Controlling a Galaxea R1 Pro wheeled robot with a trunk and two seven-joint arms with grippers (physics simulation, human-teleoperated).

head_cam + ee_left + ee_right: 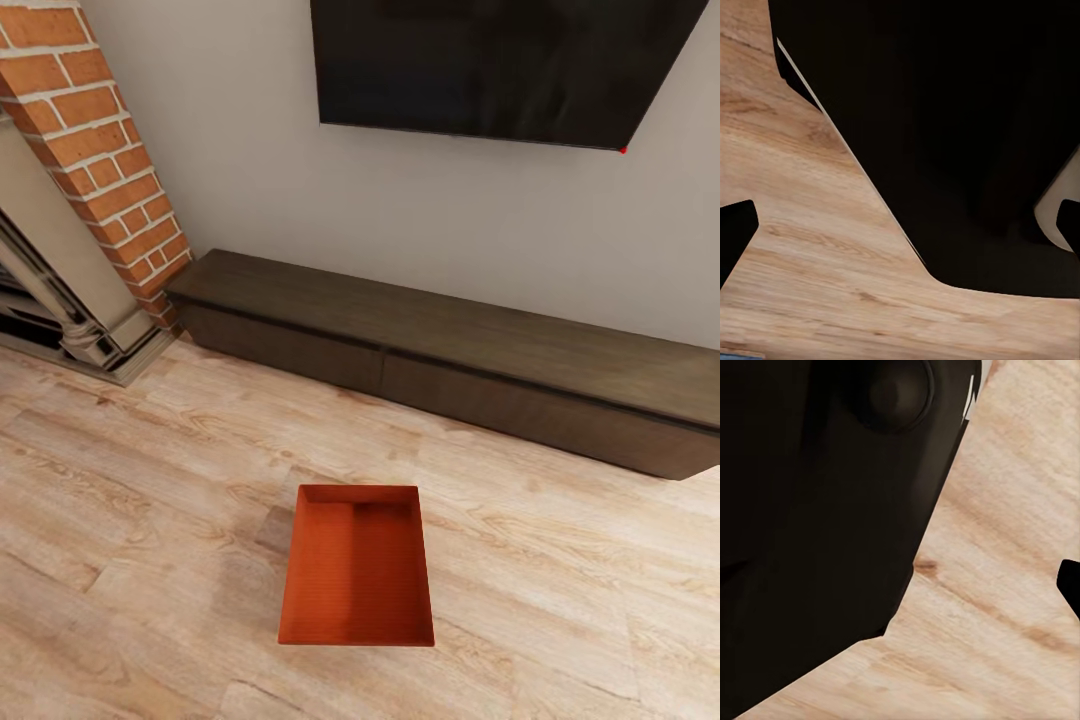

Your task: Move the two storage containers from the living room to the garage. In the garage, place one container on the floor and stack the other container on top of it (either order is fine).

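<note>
One orange-red open-top storage container (pixel 356 570) stands empty on the light wood-plank floor (pixel 140 520) of the living room, low in the middle of the head view. The second container is out of view. In the left wrist view my left gripper (pixel 904 240) is open, with its dark fingertips (pixel 735 236) far apart over the planks and the robot's dark base (pixel 960 135). In the right wrist view my right gripper (pixel 900 592) shows one fingertip (pixel 1071 585) at the frame's edge above the planks. Its other finger is lost against the dark base. Neither gripper holds anything.
A long low dark-brown cabinet (pixel 450 350) runs along the grey wall behind the container. A black screen (pixel 500 60) hangs above it. The red brick fireplace (pixel 100 150) stands at the left. Open plank floor surrounds the container.
</note>
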